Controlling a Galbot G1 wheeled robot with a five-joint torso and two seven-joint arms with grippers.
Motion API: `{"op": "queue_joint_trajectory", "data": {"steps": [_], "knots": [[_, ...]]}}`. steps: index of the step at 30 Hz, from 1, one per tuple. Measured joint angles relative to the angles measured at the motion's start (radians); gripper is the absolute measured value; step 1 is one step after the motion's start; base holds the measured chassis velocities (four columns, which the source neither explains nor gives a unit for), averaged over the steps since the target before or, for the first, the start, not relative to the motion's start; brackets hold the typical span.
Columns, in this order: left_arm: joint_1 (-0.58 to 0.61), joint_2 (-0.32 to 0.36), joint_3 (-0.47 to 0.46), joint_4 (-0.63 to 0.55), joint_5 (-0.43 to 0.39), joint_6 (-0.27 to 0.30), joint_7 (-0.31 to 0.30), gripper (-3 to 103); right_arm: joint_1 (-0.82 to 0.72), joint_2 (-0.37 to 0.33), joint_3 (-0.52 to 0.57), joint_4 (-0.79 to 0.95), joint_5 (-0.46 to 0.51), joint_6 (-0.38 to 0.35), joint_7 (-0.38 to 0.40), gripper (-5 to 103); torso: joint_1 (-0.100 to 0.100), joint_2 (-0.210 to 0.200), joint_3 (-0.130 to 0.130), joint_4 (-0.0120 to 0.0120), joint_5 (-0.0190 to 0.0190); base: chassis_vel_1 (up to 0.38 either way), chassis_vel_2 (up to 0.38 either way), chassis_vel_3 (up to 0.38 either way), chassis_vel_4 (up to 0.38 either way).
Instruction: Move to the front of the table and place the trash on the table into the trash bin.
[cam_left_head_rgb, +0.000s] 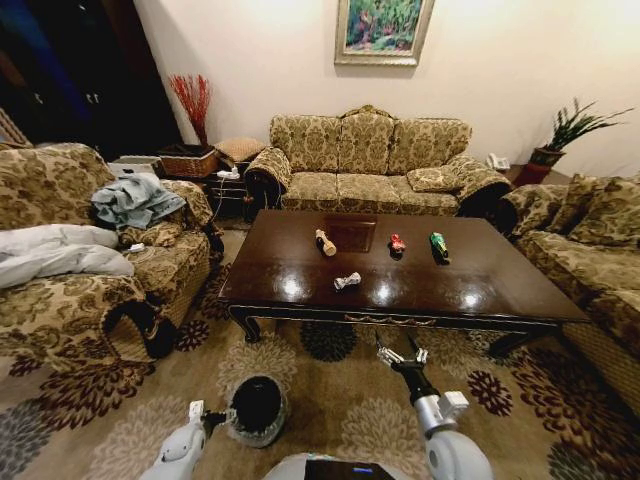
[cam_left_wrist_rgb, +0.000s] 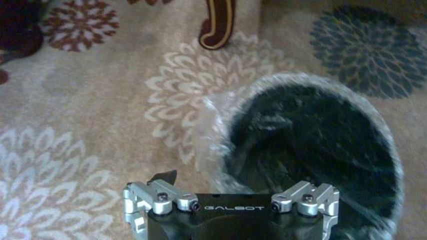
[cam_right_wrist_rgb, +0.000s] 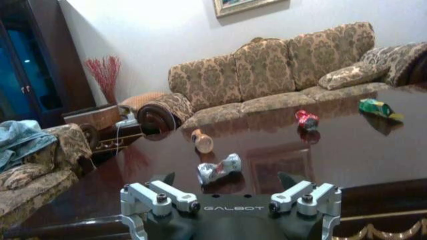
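The dark glossy table (cam_left_head_rgb: 490, 285) stands ahead of me on the carpet. On it lie a tan bottle-shaped piece (cam_left_head_rgb: 325, 243), a red piece (cam_left_head_rgb: 397, 243), a green bottle (cam_left_head_rgb: 438, 245) and a crumpled grey piece (cam_left_head_rgb: 346, 282), the last nearest the front edge. The right wrist view looks across the table (cam_right_wrist_rgb: 373, 150) at the grey piece (cam_right_wrist_rgb: 219, 168), tan piece (cam_right_wrist_rgb: 202, 141), red piece (cam_right_wrist_rgb: 305, 118) and green bottle (cam_right_wrist_rgb: 375, 107). My right gripper (cam_left_head_rgb: 400, 355) hangs open just before the table's front edge. My left gripper (cam_left_head_rgb: 200, 412) is open and empty, beside the round black lined trash bin (cam_left_head_rgb: 257, 408) (cam_left_wrist_rgb: 307, 145) on the floor.
A patterned sofa (cam_left_head_rgb: 365, 160) stands behind the table. An armchair (cam_left_head_rgb: 70, 280) with clothes on it is at the left, and another sofa (cam_left_head_rgb: 590, 240) is at the right. Floral carpet (cam_left_head_rgb: 340, 400) lies between me and the table. A carved table leg (cam_left_wrist_rgb: 217, 25) stands near the bin.
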Motion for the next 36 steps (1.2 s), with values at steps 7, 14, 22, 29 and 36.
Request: {"op": "queue_joint_trajectory", "data": {"steps": [7, 14, 22, 29, 36], "knots": [[0.011, 0.004, 0.018, -0.014, 0.031, -0.008, 0.000, 98, -0.006, 0.000, 0.005, -0.014, 0.002, 0.017, -0.006, 100, 0.000, 0.000, 0.000, 0.0002, 0.0004, 0.000, 0.000, 0.000, 0.000], [-0.083, -0.017, 0.015, 0.137, 0.044, -0.019, 0.001, 98, -0.015, -0.001, 0.002, -0.009, 0.000, 0.018, -0.010, 100, 0.000, 0.000, 0.000, 0.0001, 0.0001, 0.000, 0.000, 0.000, 0.000], [-0.168, -0.030, 0.025, 0.272, 0.074, -0.062, 0.015, 97, -0.015, -0.001, -0.001, -0.021, -0.001, 0.018, -0.015, 100, 0.000, 0.000, 0.000, 0.0001, 0.0001, 0.000, 0.000, 0.000, 0.000], [-0.271, -0.042, 0.025, 0.389, 0.080, -0.115, 0.023, 97, -0.016, -0.007, 0.000, -0.025, 0.001, 0.019, -0.020, 100, 0.000, 0.000, 0.000, 0.0001, 0.0002, 0.000, 0.000, 0.000, 0.000], [-0.376, -0.060, 0.018, 0.551, 0.158, -0.167, 0.022, 94, -0.007, -0.014, 0.002, -0.028, 0.008, 0.018, -0.020, 100, 0.000, 0.000, 0.000, 0.0000, 0.0002, 0.000, 0.000, 0.000, 0.000]]}}
